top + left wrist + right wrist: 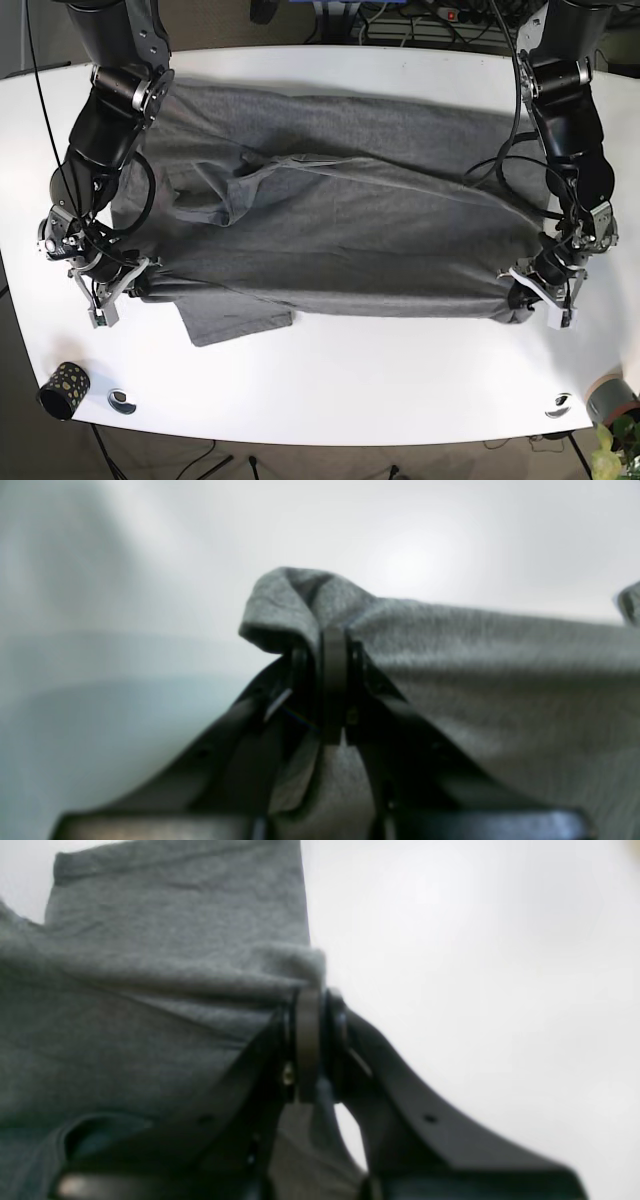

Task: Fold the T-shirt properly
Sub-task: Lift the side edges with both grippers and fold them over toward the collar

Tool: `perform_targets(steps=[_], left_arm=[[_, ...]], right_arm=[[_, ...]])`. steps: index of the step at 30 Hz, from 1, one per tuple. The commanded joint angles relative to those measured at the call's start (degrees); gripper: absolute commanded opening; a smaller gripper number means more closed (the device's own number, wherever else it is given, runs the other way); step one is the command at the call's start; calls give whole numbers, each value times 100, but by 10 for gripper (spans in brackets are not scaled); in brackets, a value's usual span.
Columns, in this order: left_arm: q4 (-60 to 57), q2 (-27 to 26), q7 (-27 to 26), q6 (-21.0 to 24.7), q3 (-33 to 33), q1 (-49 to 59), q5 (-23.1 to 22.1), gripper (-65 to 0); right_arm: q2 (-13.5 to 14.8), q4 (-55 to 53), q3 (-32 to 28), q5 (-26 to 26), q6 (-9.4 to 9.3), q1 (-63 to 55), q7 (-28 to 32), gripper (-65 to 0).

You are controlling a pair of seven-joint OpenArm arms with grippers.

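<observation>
Left wrist: left gripper (333,645) clenched on a bunched corner of the shirt (500,680), cloth draping away taut.

Right wrist: right gripper (307,1005) pinching the shirt's (150,1015) opposite corner.

Base: shirt (340,230) spread on the table (330,380), near edge lifted between both grippers (528,290) (128,280), probably to carry it over into a lengthwise fold.

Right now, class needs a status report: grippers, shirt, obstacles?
Left gripper and right gripper both clamped on shirt edge. Shirt partly folded on table. Nothing blocking.
</observation>
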Motion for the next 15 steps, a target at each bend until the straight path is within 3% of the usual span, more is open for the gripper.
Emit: perform_targets(steps=[1, 6, 15], left_arm=[[500, -58, 45, -6, -23, -73, -67, -650], [1247, -49, 273, -6, -41, 349, -155, -650], [2311, -181, 282, -6, -50, 1325, -735, -650]], right_arm=[[111, 500, 13, 84, -10, 20, -147, -650], [5, 1458, 22, 84, -10, -358, -560, -650], [-215, 3313, 39, 93, -10, -1501, -1131, -650]])
